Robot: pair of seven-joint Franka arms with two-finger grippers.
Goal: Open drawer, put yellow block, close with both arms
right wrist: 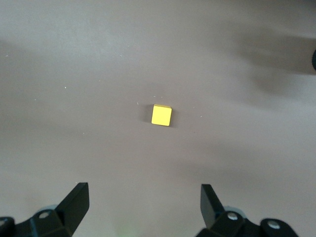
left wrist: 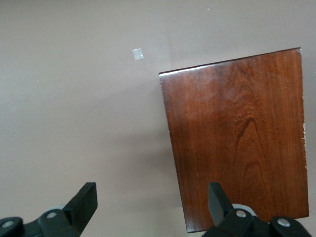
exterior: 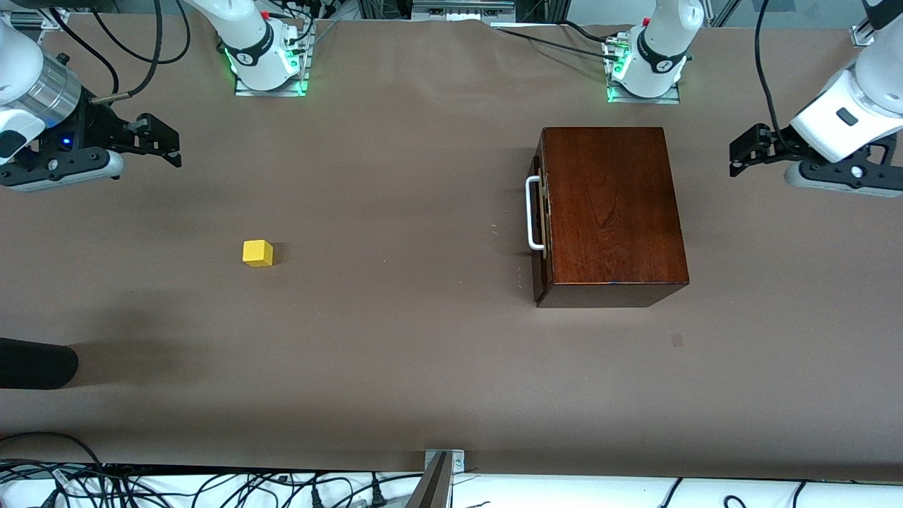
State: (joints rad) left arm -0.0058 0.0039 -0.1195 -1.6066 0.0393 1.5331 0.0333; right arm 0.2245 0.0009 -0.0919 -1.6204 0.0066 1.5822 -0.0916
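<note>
The yellow block [exterior: 257, 252] lies on the brown table toward the right arm's end, and it also shows in the right wrist view [right wrist: 161, 115]. The mahogany box [exterior: 614, 212] stands toward the left arm's end. Its drawer [exterior: 540, 279] is shut, and the white handle [exterior: 533, 213] faces the block. My right gripper [exterior: 166, 143] hangs open and empty in the air near its end of the table, with its jaws wide apart [right wrist: 144, 202]. My left gripper [exterior: 741, 152] hangs open beside the box, over the table by the box's edge [left wrist: 153, 202]. The box top [left wrist: 237, 138] fills much of the left wrist view.
A small grey patch [exterior: 676, 340] is stuck to the table nearer the front camera than the box; the patch [left wrist: 138, 54] also shows in the left wrist view. A dark rounded object [exterior: 35, 363] juts in at the right arm's end. Cables and a metal bracket [exterior: 443, 469] line the near edge.
</note>
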